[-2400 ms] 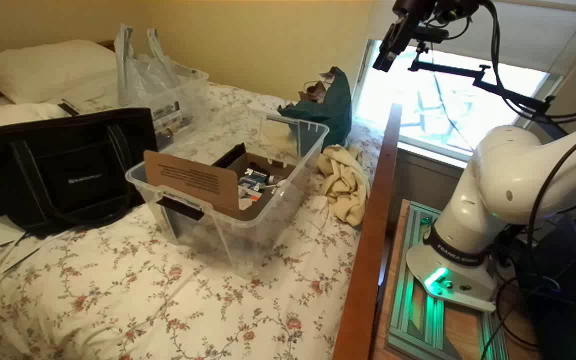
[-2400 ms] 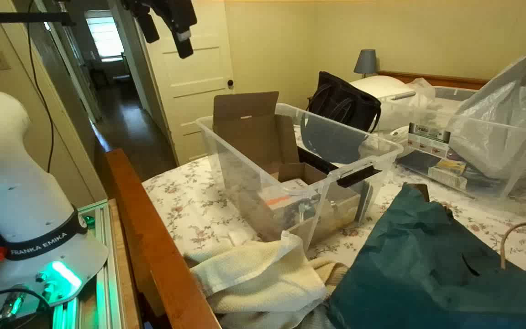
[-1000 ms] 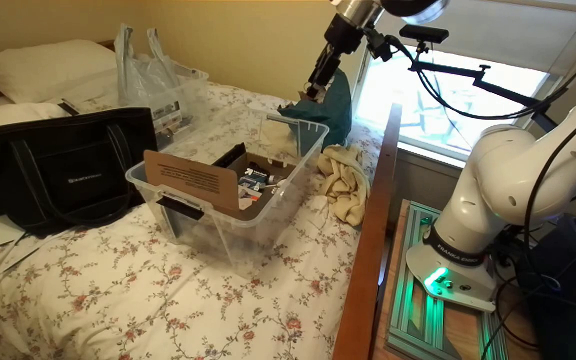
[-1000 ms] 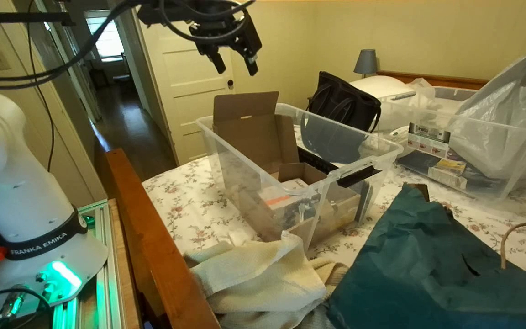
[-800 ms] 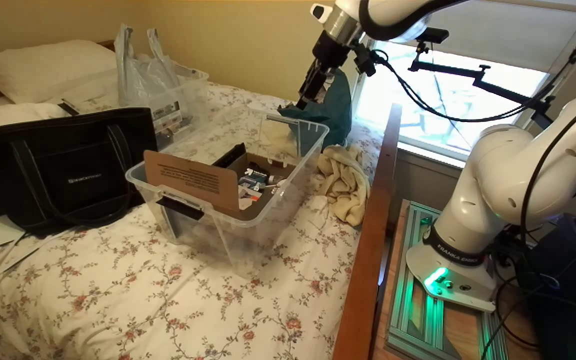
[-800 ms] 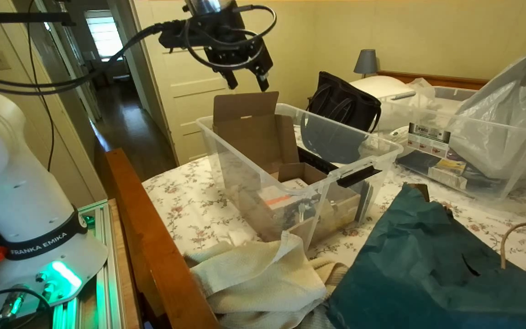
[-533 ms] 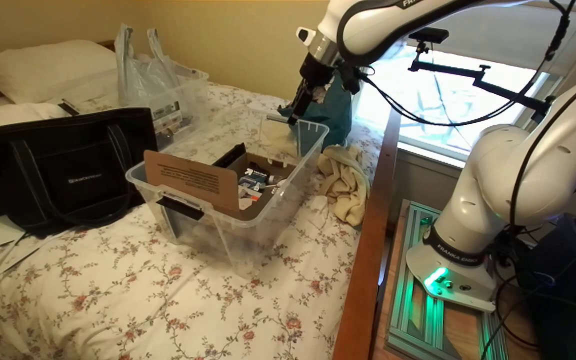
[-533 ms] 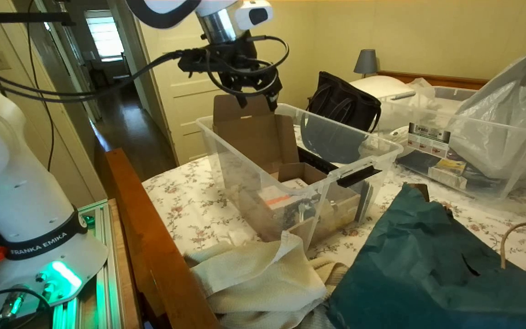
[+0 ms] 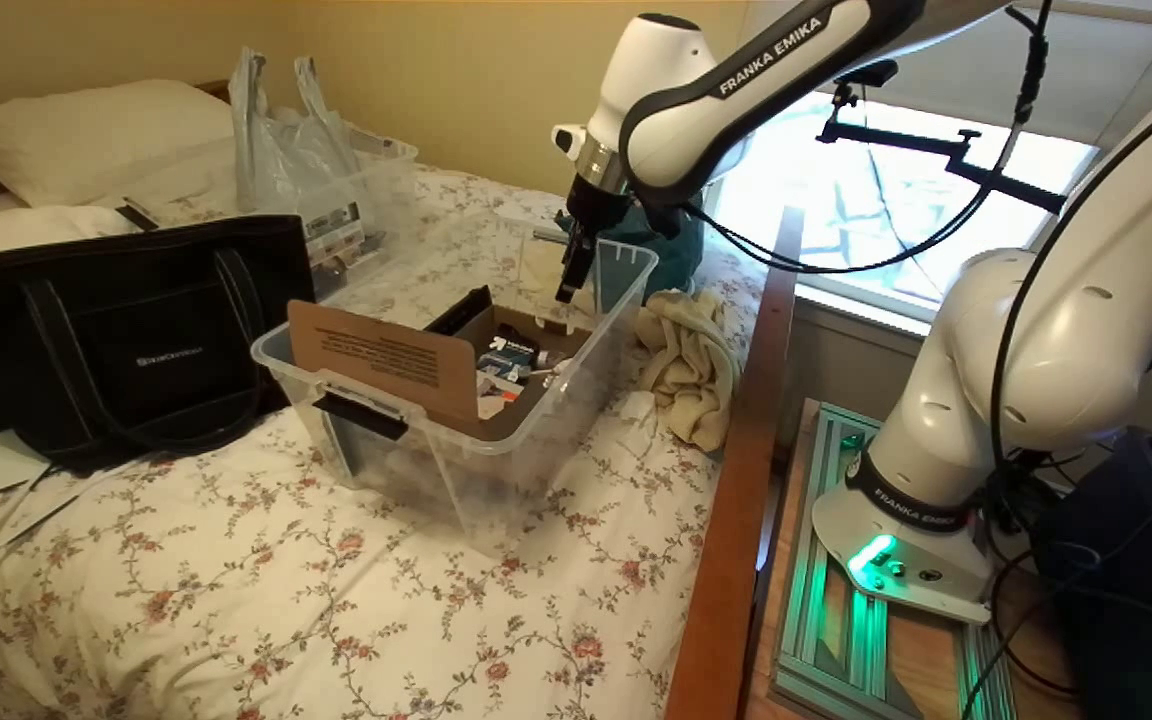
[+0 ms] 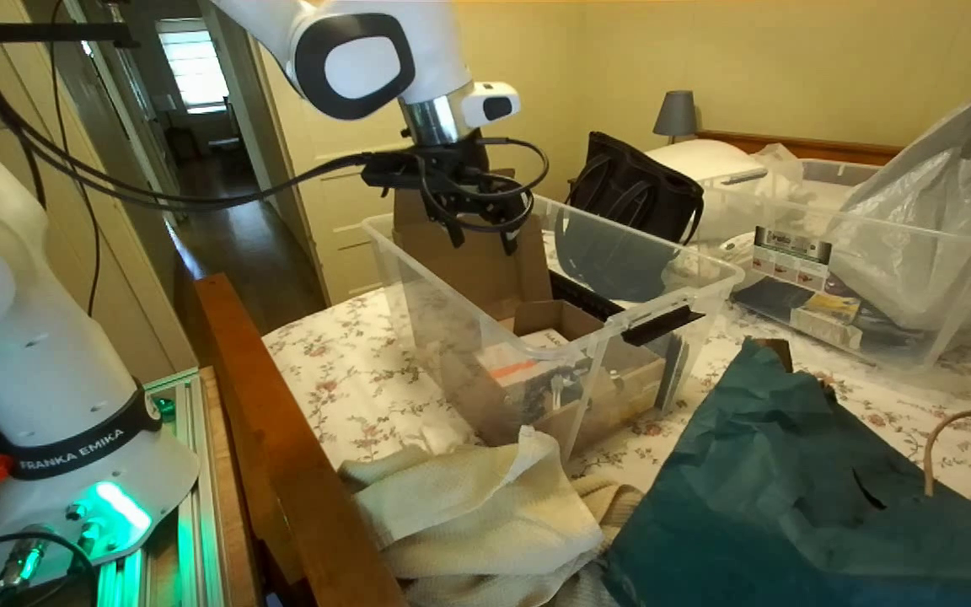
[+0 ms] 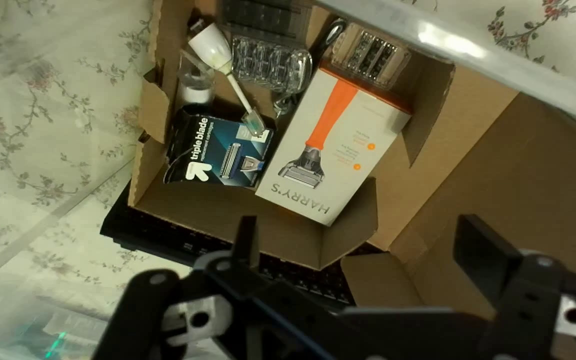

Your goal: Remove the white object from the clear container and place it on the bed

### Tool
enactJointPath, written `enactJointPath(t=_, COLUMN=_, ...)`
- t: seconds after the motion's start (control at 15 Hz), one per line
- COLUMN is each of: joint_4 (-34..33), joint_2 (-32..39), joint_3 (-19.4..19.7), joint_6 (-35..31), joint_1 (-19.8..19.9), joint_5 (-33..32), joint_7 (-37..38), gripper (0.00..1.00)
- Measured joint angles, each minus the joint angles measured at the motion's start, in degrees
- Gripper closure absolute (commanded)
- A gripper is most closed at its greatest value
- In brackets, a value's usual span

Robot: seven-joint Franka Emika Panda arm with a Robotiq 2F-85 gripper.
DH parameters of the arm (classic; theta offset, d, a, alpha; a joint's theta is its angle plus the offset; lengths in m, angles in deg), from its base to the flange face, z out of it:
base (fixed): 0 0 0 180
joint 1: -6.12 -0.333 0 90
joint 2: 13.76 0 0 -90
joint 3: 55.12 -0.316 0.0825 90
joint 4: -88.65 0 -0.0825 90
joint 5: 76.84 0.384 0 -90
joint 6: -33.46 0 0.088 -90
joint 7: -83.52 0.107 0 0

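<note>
The clear container (image 9: 466,490) stands on the flowered bed (image 9: 366,630); its rim also shows in an exterior view (image 10: 452,289) and the wrist view (image 11: 448,42). Inside it an open cardboard box holds two white things: a white brush-like piece with a thin stem (image 11: 213,47), resting partly on a dark blade pack (image 11: 218,150), and a white razor carton with an orange handle print (image 11: 335,150). My gripper (image 11: 363,240) is open and empty, fingers wide apart. In both exterior views it hangs over the container (image 9: 568,285) (image 10: 483,240), above the contents and touching nothing visible.
The cardboard box's raised flap (image 9: 381,360) stands above the container's rim. A black bag (image 9: 126,340), another clear tub (image 10: 890,337) with a grey plastic bag, a green bag (image 10: 789,506) and a cream cloth (image 10: 485,506) lie around. A wooden bed rail (image 9: 746,480) runs before the robot base.
The arm has swung in from the top of the views and come down, bringing the gripper from high beside the window to over the container. The container and its contents have not moved.
</note>
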Motion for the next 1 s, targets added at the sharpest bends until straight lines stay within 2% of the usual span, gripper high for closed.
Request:
enactJointPath(t=0.47, joint_4=-7.55, joint_2=12.77, joint_3=-3.34, joint_6=0.82, joint_1=2.21, joint_5=-1.14, joint_7=-0.21, gripper=0.0)
enactJointPath(t=0.73, joint_4=-14.88, joint_2=20.41, joint_3=-5.35, joint_6=5.28, joint_1=4.15, joint_5=-3.36, joint_7=-0.45, gripper=0.0)
enactJointPath(t=1.0, joint_4=-15.59, joint_2=21.46, joint_3=-6.49, joint_6=5.31, joint_1=5.31, joint_5=-3.36, joint_7=-0.41, gripper=0.0)
